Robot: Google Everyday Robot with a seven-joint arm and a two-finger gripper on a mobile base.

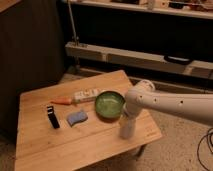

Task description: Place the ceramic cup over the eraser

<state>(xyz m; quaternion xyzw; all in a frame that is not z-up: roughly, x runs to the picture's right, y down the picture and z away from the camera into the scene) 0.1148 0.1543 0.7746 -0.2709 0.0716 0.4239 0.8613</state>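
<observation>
Camera view: gripper sits over the ceramic cup near the desk edge; whether it grips, I cannot tell. A loose hold could tip it off.

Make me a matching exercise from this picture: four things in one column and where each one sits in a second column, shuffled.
Things
1. ceramic cup
2. green bowl
3. black block
4. claw

Places
A. left part of the table, beside the blue pad
B. at the cup's top, on the end of the white arm
C. near the table's front right edge
D. mid-table, just right of the orange-handled tool

Pairs: 1-C, 2-D, 3-A, 4-B
</observation>
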